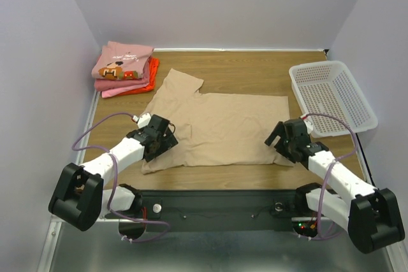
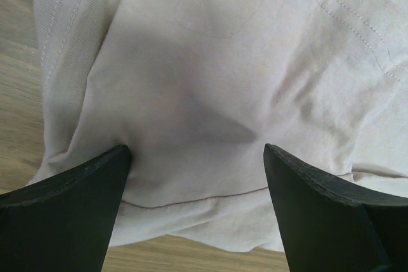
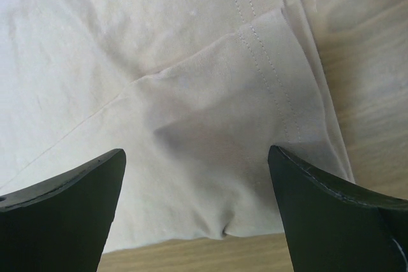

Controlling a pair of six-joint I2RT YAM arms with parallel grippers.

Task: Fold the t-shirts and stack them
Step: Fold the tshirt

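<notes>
Tan shirt, laid crosswise mid-frame, is straddled at its lower corners by the gaping, empty left claw and right claw.

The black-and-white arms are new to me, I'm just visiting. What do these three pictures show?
Two robot arms stand at the near edge of a wooden table. The wide picture looks down from above; the close-ups come from wrist cameras, the black wedges being gripper fingers. A plain tan t-shirt lies spread out. The left gripper and right gripper are open over its near corners, holding nothing. Folded pink and orange-red t-shirts are stacked far left; a white plastic mesh basket sits right.
</notes>
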